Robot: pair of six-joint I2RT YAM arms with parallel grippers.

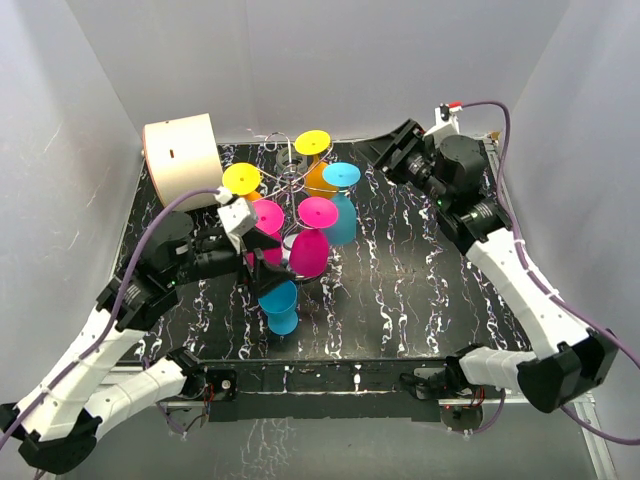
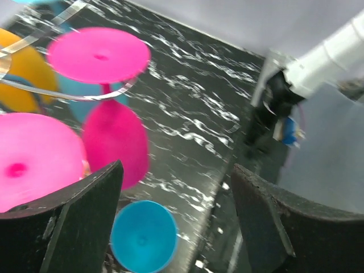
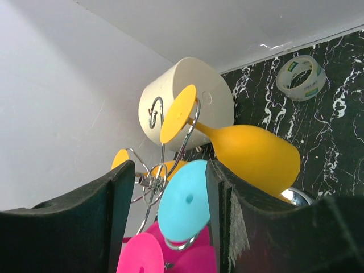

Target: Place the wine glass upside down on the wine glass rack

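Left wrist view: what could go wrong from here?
1. The left gripper, jaws open, sits right beside the near pink glass hanging on the wine glass rack. A sideways move could knock it off its wire arm.
2. The blue glass is on the table close to the hung glasses. Lifting it may bump the other pink glass.

Hanging glasses (image 1: 310, 250) crowd the wine glass rack (image 3: 152, 186) mid-bench (image 1: 400, 290), a lone wine glass (image 1: 280, 306) at its six o'clock, a drum (image 1: 182, 158) at ten.
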